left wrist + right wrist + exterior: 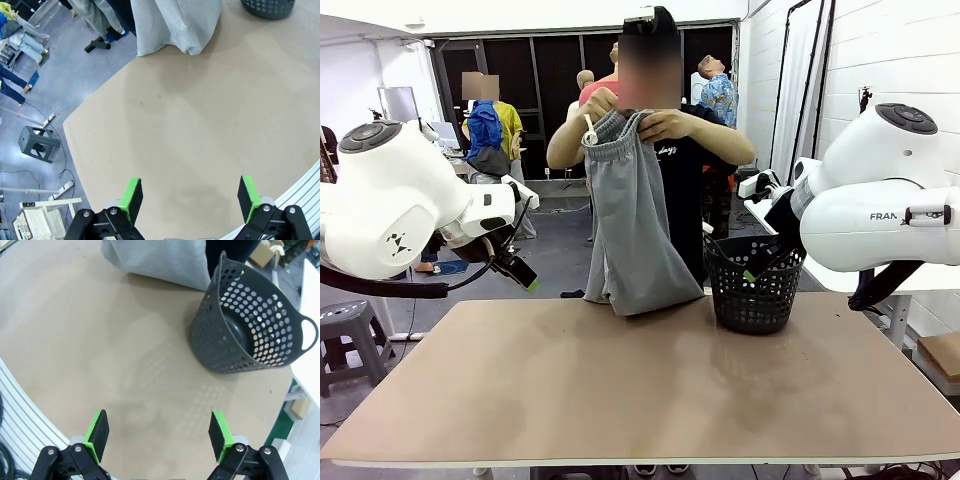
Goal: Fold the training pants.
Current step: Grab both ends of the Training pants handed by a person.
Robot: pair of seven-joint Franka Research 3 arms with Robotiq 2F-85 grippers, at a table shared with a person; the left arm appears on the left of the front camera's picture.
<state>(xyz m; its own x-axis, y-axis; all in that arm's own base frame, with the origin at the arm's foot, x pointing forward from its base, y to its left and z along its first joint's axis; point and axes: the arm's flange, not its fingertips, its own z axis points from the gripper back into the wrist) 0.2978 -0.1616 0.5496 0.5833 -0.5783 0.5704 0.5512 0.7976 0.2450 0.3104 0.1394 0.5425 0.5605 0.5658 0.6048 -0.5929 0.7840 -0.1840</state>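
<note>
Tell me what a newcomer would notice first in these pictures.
A person at the far side holds the grey training pants up by the waistband, so that the legs hang down to the far edge of the table. A black mesh basket stands on the table just to the right of them. The left tool and right tool hang open above bare tabletop, holding nothing.

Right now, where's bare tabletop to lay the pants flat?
Free: the near and middle brown tabletop, from the front edge up to the hanging hem of the light grey jersey training pants, plus the left side. Crowded: far right, around the black perforated plastic basket.
</note>
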